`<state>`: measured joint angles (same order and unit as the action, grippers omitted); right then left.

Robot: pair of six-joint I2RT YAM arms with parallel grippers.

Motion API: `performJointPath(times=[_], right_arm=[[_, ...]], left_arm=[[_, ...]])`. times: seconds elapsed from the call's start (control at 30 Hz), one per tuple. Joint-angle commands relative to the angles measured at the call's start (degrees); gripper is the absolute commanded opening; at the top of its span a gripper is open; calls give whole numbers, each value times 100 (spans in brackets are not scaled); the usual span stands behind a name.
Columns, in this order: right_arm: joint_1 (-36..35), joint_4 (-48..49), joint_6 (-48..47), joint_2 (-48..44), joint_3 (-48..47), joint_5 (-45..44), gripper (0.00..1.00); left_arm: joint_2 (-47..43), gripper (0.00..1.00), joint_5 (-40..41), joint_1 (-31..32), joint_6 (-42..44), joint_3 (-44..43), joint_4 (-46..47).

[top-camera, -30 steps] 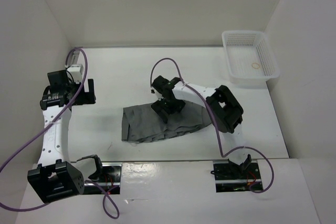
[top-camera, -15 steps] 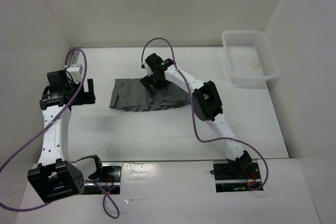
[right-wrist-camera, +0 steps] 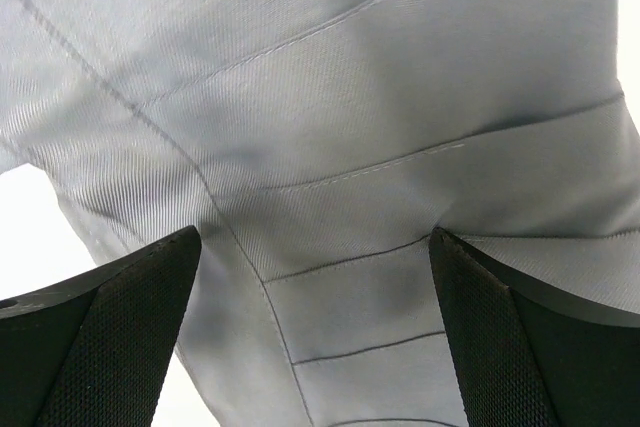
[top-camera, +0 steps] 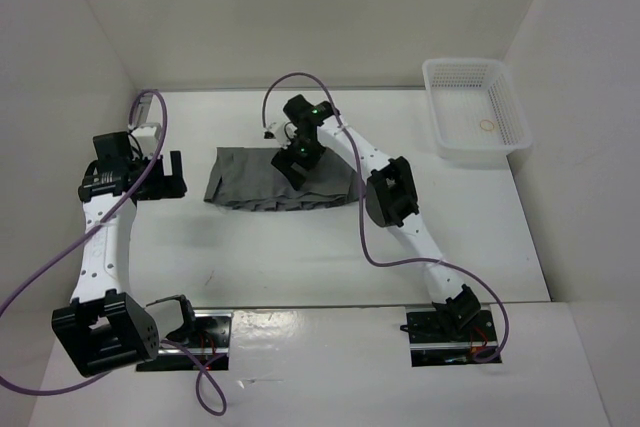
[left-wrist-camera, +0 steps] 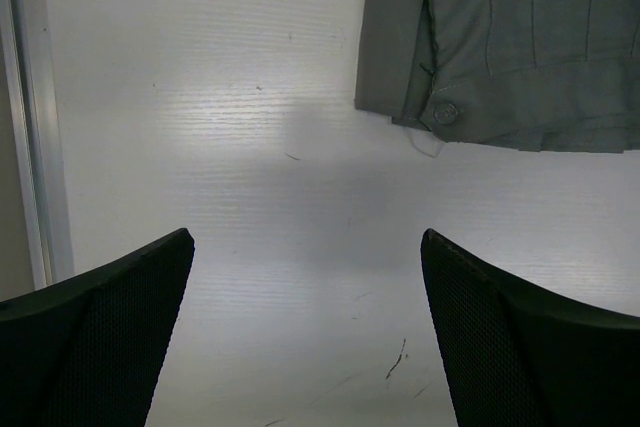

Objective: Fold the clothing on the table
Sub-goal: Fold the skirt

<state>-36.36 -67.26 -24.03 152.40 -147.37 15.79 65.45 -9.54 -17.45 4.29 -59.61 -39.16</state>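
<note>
Grey pleated fabric fills the view between the right gripper's (right-wrist-camera: 312, 237) wide-spread jaws, close over the clothing (top-camera: 250, 189) lying on the table (top-camera: 300, 257). The left gripper (left-wrist-camera: 305, 237), equally wide, hangs near its waistband (left-wrist-camera: 520, 107). Soft, light and floppy, it probably wants pinching at an edge.

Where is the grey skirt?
In the top view, the grey skirt lies midway across the table, toward its far edge, under the right arm's fingers.

White arm links (top-camera: 103, 247), black joint housings (top-camera: 388, 192), purple cables (top-camera: 40, 292), textured black gripper fingers (left-wrist-camera: 95, 347), small green lights (top-camera: 315, 113)
</note>
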Motion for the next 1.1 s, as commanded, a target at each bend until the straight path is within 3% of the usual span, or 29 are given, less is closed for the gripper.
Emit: performJointPath(times=[0.0,0.37,0.6,0.7,0.87,0.9,1.0,1.07], right_arm=[[-204,-727,-593,54,199,504,99],[-389,-727,-920,-148,332,142,99],[-258,-727,-288,-1052,-494,601,99],[-205,-376,-85,-1632,-144,514,99],[-4,315,-31,-3187,1619,267,99],[84,537,-31,-3468,2616,145,99],[294,1073,-31,-4453,4305,-313,99],[480,1137,-92,-5014,4943,-366,99]], left_arm=[[-6,100,-215,-30,28,20,40],[-6,100,-320,-30,80,20,40],[-7,100,-504,-30,133,-33,-13],[178,100,-732,-30,238,-33,232],[1100,100,-1050,171,686,-436,724],[1284,100,-1050,172,791,-524,795],[2092,96,-1198,172,1274,-1032,909],[2690,91,-1374,172,1581,-1393,910]])
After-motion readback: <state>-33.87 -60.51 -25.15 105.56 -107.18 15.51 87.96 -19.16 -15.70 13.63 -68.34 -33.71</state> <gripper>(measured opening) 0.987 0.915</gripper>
